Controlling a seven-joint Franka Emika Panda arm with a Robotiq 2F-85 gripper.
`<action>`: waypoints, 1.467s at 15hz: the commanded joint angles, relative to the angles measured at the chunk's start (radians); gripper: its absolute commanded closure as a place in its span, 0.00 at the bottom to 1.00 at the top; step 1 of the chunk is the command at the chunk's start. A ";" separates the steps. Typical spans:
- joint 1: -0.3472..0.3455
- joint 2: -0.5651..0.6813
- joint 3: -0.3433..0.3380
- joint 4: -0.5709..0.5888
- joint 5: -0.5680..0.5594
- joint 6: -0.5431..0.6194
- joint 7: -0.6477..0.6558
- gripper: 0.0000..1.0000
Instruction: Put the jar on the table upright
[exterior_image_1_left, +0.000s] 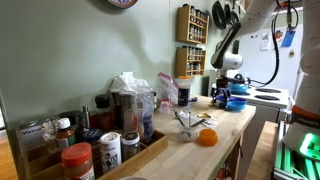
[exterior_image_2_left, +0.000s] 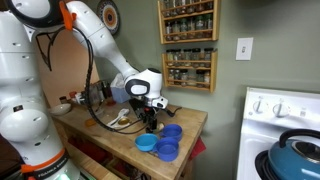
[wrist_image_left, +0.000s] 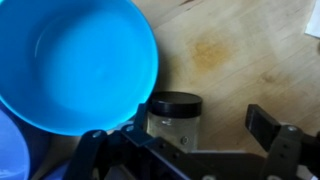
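Note:
In the wrist view a small clear jar (wrist_image_left: 173, 118) with a black lid lies on its side on the light wooden table (wrist_image_left: 230, 50). My gripper (wrist_image_left: 205, 130) is open, with its fingers on either side of the jar. The jar sits close to the left finger, and a wide gap separates it from the right finger. In both exterior views the gripper (exterior_image_1_left: 228, 86) (exterior_image_2_left: 150, 112) hangs low over the far end of the table (exterior_image_1_left: 215, 125) (exterior_image_2_left: 185, 122). The jar is too small to make out there.
A large blue bowl (wrist_image_left: 75, 60) lies right beside the jar, and several blue bowls (exterior_image_2_left: 163, 143) (exterior_image_1_left: 233, 100) sit by the gripper. An orange (exterior_image_1_left: 206, 138) plastic object, a clear cup of utensils and spice jars (exterior_image_1_left: 78, 160) crowd the table. A white stove (exterior_image_2_left: 285, 125) stands past its end.

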 joint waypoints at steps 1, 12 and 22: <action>-0.020 0.029 0.025 0.016 0.020 0.023 -0.037 0.00; -0.018 0.055 0.037 0.030 0.019 0.030 -0.018 0.13; 0.013 -0.011 0.030 0.014 -0.134 -0.006 0.030 0.69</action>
